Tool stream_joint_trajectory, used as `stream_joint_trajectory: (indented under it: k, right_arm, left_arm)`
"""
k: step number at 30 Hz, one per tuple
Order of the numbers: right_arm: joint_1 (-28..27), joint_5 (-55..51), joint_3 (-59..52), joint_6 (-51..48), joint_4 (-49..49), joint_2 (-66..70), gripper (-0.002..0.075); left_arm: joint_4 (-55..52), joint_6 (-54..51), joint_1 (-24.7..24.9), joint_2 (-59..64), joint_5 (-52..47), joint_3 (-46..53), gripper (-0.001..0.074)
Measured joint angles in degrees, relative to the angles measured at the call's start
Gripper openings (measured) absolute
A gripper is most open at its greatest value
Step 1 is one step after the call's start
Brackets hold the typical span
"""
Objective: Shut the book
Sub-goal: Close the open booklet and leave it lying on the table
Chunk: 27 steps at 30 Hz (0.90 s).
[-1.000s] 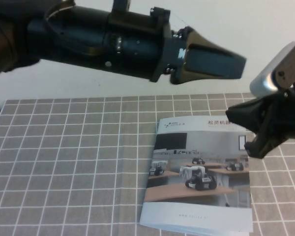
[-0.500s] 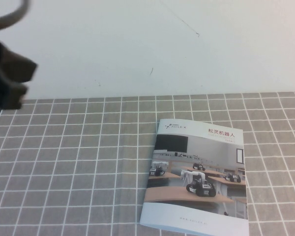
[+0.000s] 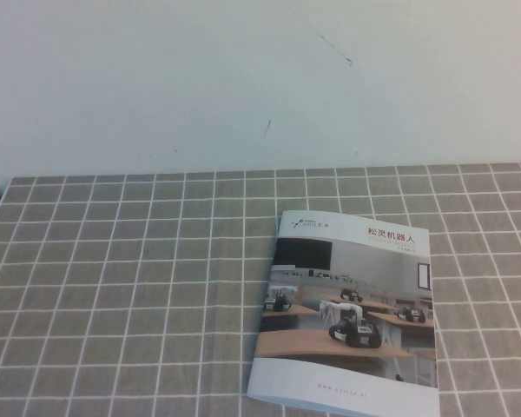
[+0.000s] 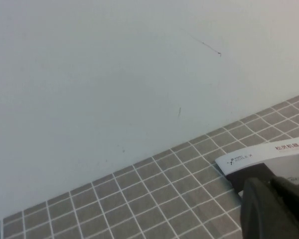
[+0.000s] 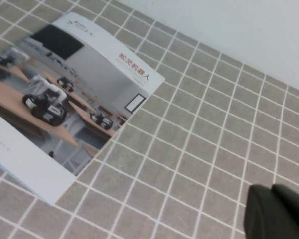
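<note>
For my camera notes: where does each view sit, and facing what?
High view: raised on robot's side, angled down at closed book on checked cloth; no arms show.
Left wrist view: on left arm, faces wall and book corner; left gripper at picture's edge.
Right wrist view: on right arm, looks down on book; right gripper at picture's edge.
Shared: the book.

My high camera looks down from my side at the gridded tabletop (image 3: 113, 287) and wall (image 3: 243, 78), book (image 3: 347, 313) in the frame's lower right. My left wrist camera faces the wall low and slantwise, past my left end effector (image 4: 276, 209); the right one tilts down nearer, past my right end effector (image 5: 279, 211). All three share the book.
</note>
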<state>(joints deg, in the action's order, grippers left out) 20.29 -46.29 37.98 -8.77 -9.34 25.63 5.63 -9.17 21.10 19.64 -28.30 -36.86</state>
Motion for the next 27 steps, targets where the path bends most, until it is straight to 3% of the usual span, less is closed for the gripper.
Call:
stream_joint_trajectory:
  k: [8, 14, 27]
  right_arm:
    - [0.00, 9.81, -12.85, 0.91, 6.65, -16.58, -0.0003]
    - [0.00, 12.26, -18.35, 1.50, 7.69, -19.43, -0.0003]
    - [0.00, 12.63, -26.59, 1.50, 8.01, -19.43, -0.0003]
  left_arm:
    - [2.58, 0.64, 0.00, -6.32, 7.30, 16.30, -0.0001]
    - [4.18, 0.86, -1.45, -9.91, 7.65, 22.26, -0.0001]
    - [4.26, 0.86, -20.97, -20.18, 5.52, 28.67, -0.0001]
